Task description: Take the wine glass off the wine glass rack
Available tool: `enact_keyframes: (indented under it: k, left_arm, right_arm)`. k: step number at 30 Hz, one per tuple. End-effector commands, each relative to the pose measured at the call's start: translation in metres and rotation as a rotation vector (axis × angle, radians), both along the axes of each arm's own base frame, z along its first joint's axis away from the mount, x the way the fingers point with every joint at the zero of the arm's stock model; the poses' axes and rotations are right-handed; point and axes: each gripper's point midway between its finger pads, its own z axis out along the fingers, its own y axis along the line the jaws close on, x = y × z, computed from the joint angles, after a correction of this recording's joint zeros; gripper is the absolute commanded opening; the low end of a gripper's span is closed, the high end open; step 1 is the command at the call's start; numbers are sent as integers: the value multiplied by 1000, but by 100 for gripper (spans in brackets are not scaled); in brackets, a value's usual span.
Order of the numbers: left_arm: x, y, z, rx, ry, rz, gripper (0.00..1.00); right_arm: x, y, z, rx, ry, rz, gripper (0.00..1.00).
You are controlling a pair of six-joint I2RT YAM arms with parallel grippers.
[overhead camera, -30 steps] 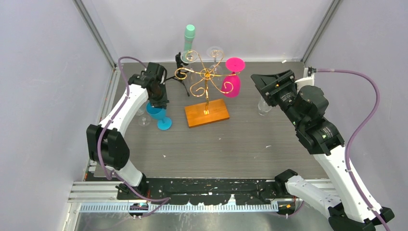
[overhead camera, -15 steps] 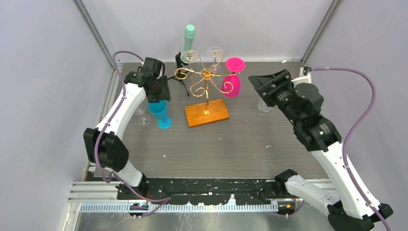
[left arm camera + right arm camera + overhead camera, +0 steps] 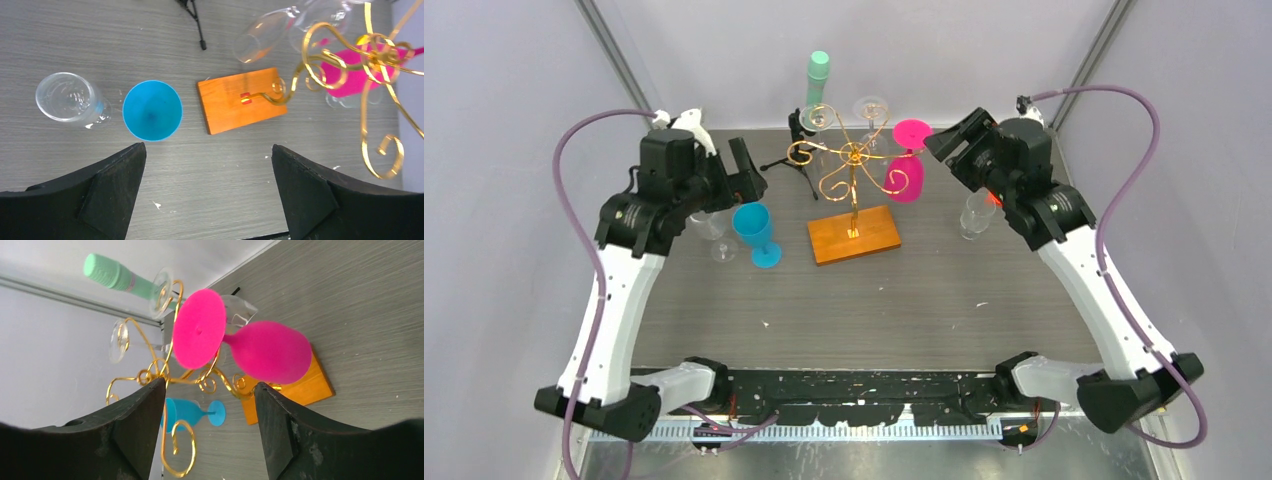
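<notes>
The wine glass rack (image 3: 854,160), gold wire on an orange wooden base (image 3: 854,235), carries a pink wine glass (image 3: 906,178) upside down on its right arm and clear glasses (image 3: 871,108) at the back. My right gripper (image 3: 951,147) is open just right of the pink glass. In the right wrist view the pink glass (image 3: 270,352) lies just beyond the fingertips, nothing between them (image 3: 210,385). A blue wine glass (image 3: 754,232) stands on the table left of the base. My left gripper (image 3: 740,168) hangs open above it. It is empty (image 3: 207,165), with the blue glass (image 3: 152,110) below.
A clear glass (image 3: 709,225) stands left of the blue one, another (image 3: 976,213) right of the rack under my right arm. A green bottle (image 3: 818,75) and a small black tripod (image 3: 799,150) stand behind the rack. Grey walls close in on three sides.
My left gripper opened, let go of the blue glass, and rose back to the left. My right arm lowered and swung in toward the pink glass, jaws spreading a little wider.
</notes>
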Motion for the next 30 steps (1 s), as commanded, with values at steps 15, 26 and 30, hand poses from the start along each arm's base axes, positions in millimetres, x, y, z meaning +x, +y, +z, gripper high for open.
enact_keyframes:
  k: [15,26,30]
  left_arm:
    - [-55,-18,36,-132,-86,-155,100]
    - [-62,-18,42,-141,-96,-165,100]
    - [-63,-19,45,-146,-102,-171,100]
  right_arm:
    - [73,16,14,141,-49,232,64]
    - [68,23,9,166,-34,275,29]
    - [69,24,6,179,-24,278,20]
